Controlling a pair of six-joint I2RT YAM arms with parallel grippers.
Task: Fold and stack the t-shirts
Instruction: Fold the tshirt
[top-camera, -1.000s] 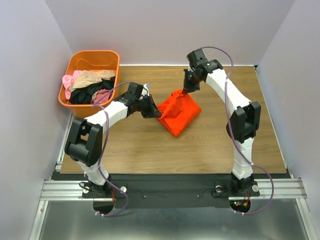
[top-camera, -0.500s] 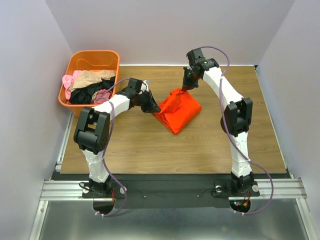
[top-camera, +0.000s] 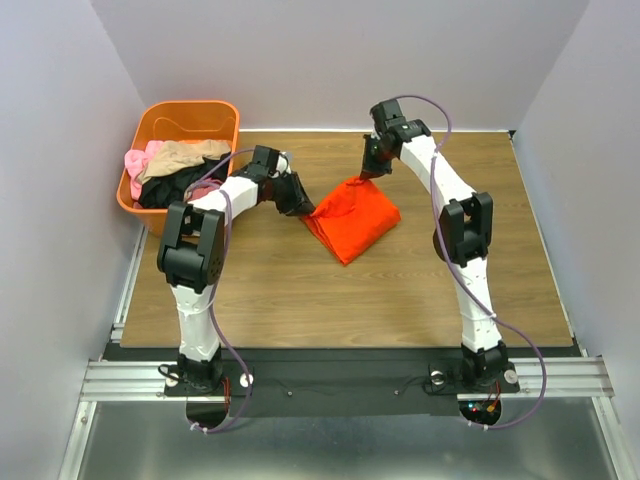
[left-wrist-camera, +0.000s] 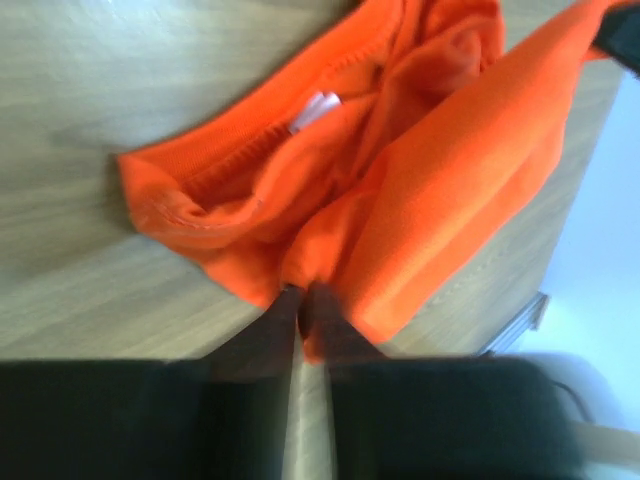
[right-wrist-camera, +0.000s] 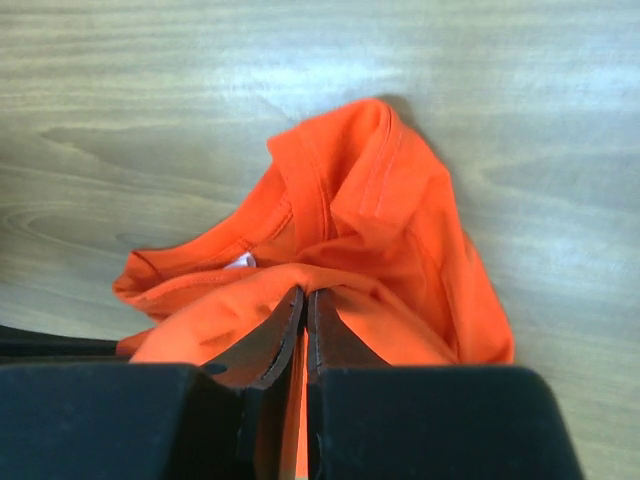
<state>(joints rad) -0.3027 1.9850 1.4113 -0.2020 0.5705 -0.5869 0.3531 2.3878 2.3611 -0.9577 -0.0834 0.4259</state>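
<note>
The orange-red t-shirt (top-camera: 352, 222) lies bunched and partly folded on the wooden table, held up at two edges. My left gripper (top-camera: 300, 208) is at its left edge. In the left wrist view the jaws (left-wrist-camera: 303, 295) stand only slightly parted, with a fold of the t-shirt (left-wrist-camera: 400, 180) still between the tips. My right gripper (top-camera: 368, 172) holds the far edge. In the right wrist view it (right-wrist-camera: 305, 292) is shut on a ridge of the cloth (right-wrist-camera: 380, 200). A white neck label (left-wrist-camera: 315, 108) shows. Other t-shirts (top-camera: 180, 170), pink, tan and black, are heaped in the tub.
The orange plastic tub (top-camera: 190, 105) stands at the table's far left corner, close behind my left arm. Grey walls enclose the table (top-camera: 300, 290) on three sides. Bare wood stretches in front of and to the right of the orange-red t-shirt.
Both grippers have carried the t-shirt a little toward the far left, and it has sunk lower onto the table. The left jaws have parted slightly.
</note>
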